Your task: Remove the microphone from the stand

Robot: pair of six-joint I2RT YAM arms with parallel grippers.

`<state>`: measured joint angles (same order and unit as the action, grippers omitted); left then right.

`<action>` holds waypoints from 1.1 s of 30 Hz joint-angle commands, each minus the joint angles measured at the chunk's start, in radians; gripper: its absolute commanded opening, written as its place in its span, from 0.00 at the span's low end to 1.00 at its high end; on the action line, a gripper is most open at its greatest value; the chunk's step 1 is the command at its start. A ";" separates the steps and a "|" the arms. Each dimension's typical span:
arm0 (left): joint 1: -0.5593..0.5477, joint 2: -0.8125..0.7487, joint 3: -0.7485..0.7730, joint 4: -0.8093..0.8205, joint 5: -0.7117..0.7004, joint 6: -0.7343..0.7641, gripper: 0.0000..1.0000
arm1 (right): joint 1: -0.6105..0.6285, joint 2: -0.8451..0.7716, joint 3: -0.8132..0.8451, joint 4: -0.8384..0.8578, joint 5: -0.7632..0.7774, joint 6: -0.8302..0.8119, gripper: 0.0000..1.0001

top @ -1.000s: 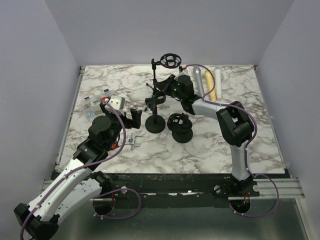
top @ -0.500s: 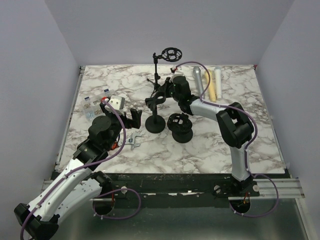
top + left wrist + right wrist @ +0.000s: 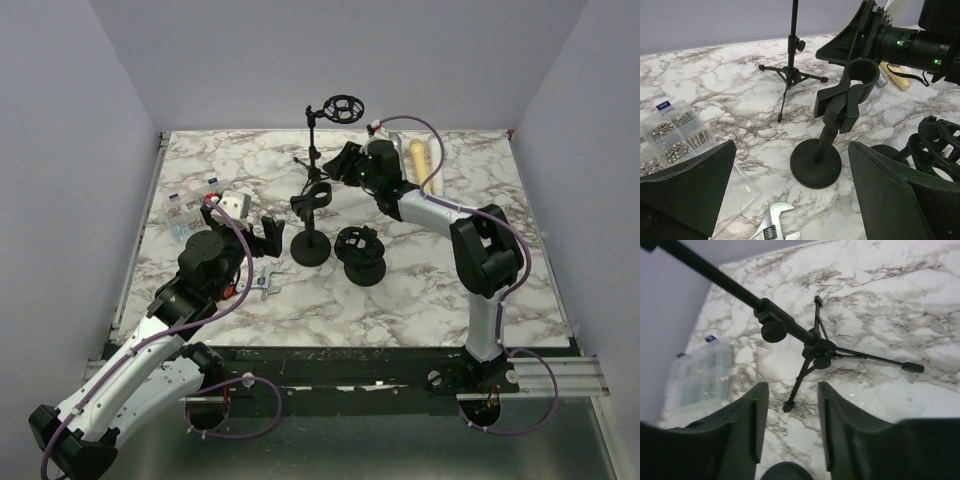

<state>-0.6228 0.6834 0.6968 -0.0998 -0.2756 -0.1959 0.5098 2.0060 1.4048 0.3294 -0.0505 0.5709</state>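
Observation:
The black round-base stand (image 3: 310,246) is in mid-table, and its clip (image 3: 856,82) is empty. No microphone sits in it. A silver cylinder end (image 3: 881,80), possibly the microphone, peeks out on the table behind my right gripper; in the top view the arm hides part of it. My right gripper (image 3: 339,162) hovers behind and right of the clip, open, with only the tripod's feet (image 3: 815,347) seen through its gap (image 3: 792,388). My left gripper (image 3: 243,226) is wide open just left of the stand base (image 3: 816,163), holding nothing (image 3: 790,150).
A thin tripod stand (image 3: 318,150) with a ring mount (image 3: 344,107) stands at the back. A black shock mount (image 3: 361,255) sits right of the stand. A wrench (image 3: 265,283), a clear screw box (image 3: 185,210) and a cream rod (image 3: 420,158) lie around.
My right gripper was shut at the stand's clip; it has opened and drawn back to the right. The left arm has not moved.

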 commanded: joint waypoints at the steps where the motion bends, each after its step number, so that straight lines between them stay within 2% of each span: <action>1: 0.005 -0.003 0.003 0.014 0.030 -0.013 0.99 | -0.066 0.029 -0.048 0.152 -0.234 0.366 0.66; 4: 0.005 -0.004 0.001 0.015 0.032 -0.014 0.99 | -0.086 0.105 -0.029 0.302 -0.355 0.533 0.75; 7: 0.005 -0.005 0.004 0.013 0.030 -0.013 0.99 | -0.094 0.194 0.015 0.415 -0.431 0.693 0.75; 12: 0.005 -0.014 0.003 0.012 0.025 -0.012 0.99 | -0.094 0.301 0.120 0.490 -0.483 0.831 0.74; 18: 0.005 -0.014 0.003 0.012 0.031 -0.014 0.99 | -0.092 0.361 0.201 0.477 -0.489 0.859 0.67; 25: 0.006 -0.018 0.003 0.012 0.032 -0.014 0.99 | -0.090 0.404 0.265 0.453 -0.480 0.871 0.67; 30: 0.005 -0.021 0.004 0.011 0.027 -0.013 0.98 | -0.090 0.427 0.307 0.433 -0.473 0.876 0.56; 33: 0.006 -0.020 0.002 0.011 0.027 -0.013 0.99 | -0.090 0.430 0.320 0.392 -0.461 0.859 0.54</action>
<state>-0.6228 0.6750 0.6968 -0.0994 -0.2672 -0.2039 0.4171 2.4081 1.6844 0.7578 -0.5102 1.4326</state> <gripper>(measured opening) 0.982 0.546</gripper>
